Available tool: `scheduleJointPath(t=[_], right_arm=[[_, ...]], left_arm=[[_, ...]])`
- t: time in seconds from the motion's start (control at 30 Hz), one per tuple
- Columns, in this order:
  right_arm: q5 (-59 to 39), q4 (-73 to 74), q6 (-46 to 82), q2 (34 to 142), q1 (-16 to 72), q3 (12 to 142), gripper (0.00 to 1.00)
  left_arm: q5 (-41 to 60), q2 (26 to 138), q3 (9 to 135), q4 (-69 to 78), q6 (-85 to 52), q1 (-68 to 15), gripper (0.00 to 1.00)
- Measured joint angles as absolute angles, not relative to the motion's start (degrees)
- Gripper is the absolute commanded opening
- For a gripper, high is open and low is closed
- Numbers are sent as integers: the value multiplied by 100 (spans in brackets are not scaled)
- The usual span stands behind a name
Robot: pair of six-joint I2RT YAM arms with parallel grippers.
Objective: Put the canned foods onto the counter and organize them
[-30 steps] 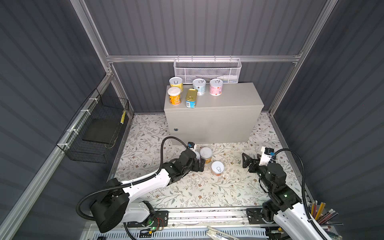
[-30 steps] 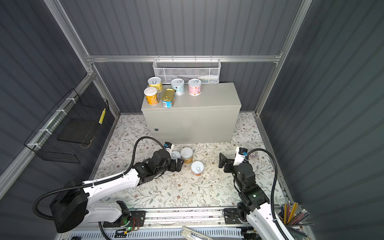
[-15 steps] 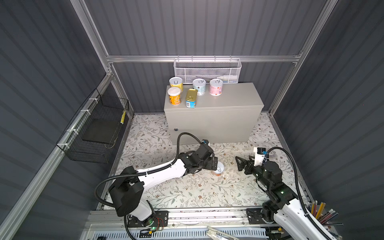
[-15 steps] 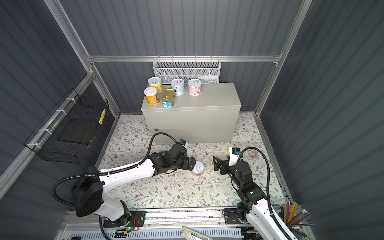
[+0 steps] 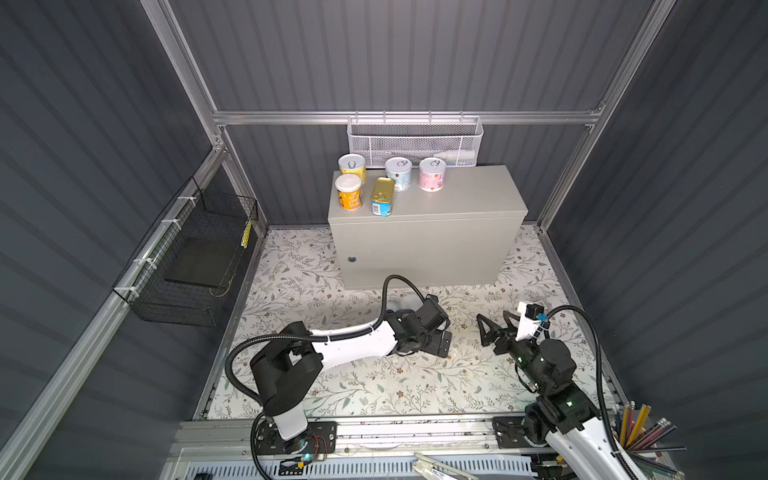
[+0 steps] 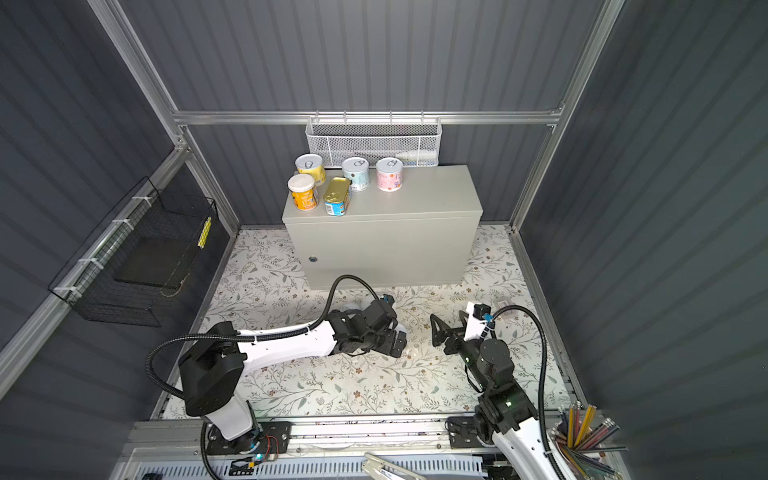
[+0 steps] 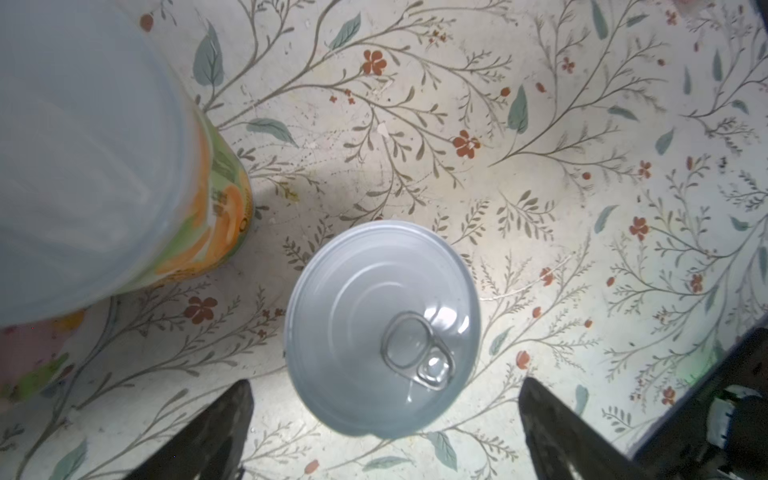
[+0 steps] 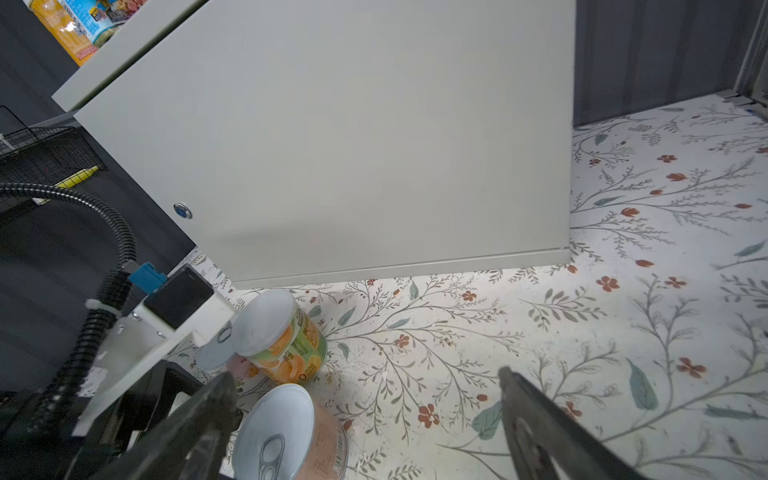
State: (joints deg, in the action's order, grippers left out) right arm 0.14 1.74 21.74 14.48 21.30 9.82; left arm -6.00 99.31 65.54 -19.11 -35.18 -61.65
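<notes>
— What is placed already?
— On the grey counter (image 5: 465,195), four round cans (image 5: 398,174) and a gold-topped tin (image 5: 382,193) stand together at one end, I think to keep space.
— And the grippers?
— The left gripper (image 7: 384,384) hangs wide open above a pull-tab can (image 7: 382,316) on the floral floor (image 7: 582,124), probably to grasp it. The right gripper (image 5: 493,326), open too, holds nothing.

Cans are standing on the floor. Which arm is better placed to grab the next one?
Left. Its open end effector hangs right above the pull-tab can, lined up to drop around it. The right end effector, also open, sits off to the side.
</notes>
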Motion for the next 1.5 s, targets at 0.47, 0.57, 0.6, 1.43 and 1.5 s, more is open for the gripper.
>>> scheduleJointPath(t=[0.47, 0.57, 0.6, 1.43, 1.5], right_arm=[[143, 213, 2141, 1811, 2130, 976, 99], [193, 211, 2143, 1811, 2130, 974, 99], [207, 211, 2143, 1811, 2130, 974, 99], [287, 270, 2147, 2049, 2130, 974, 99], [274, 298, 2152, 2082, 2130, 974, 99]], left_arm=[[-856, 10370, 6864, -1785, -3253, -6176, 89], [-838, 10453, 6864, -1715, -3168, -6176, 82], [-836, 10475, 6864, -1697, -3166, -6176, 81], [-1004, 10554, 6932, -1669, -2936, -6180, 57], [-1000, 10551, 6932, -1669, -2939, -6180, 56]])
